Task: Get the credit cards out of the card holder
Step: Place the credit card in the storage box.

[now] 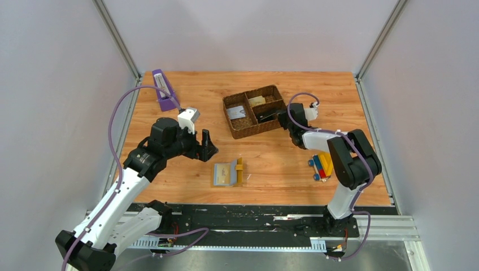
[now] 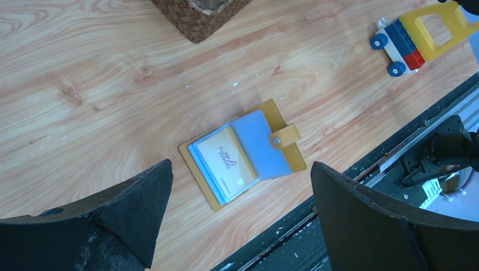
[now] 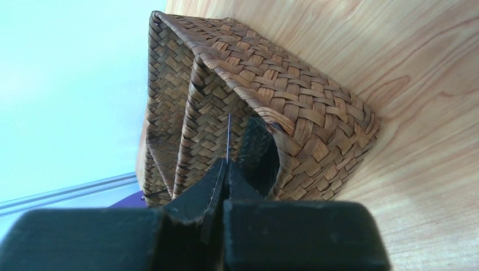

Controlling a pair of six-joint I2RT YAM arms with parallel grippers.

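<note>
The mustard-yellow card holder (image 1: 229, 174) (image 2: 243, 161) lies open on the wooden table near the front edge. A gold credit card (image 2: 226, 160) shows in its light blue pockets. My left gripper (image 1: 206, 145) (image 2: 242, 169) hovers above and to the left of the holder, jaws wide open and empty. My right gripper (image 1: 282, 119) (image 3: 226, 164) is at the right end of the brown woven tray (image 1: 248, 134) (image 3: 316, 124), shut on a thin credit card (image 3: 229, 135) seen edge-on over a compartment.
Cards lie in the tray's compartments. A toy brick car (image 1: 321, 167) (image 2: 421, 36) stands right of the holder, under the right arm. A purple object (image 1: 164, 89) sits at the back left. The black base rail (image 2: 339, 197) runs along the front.
</note>
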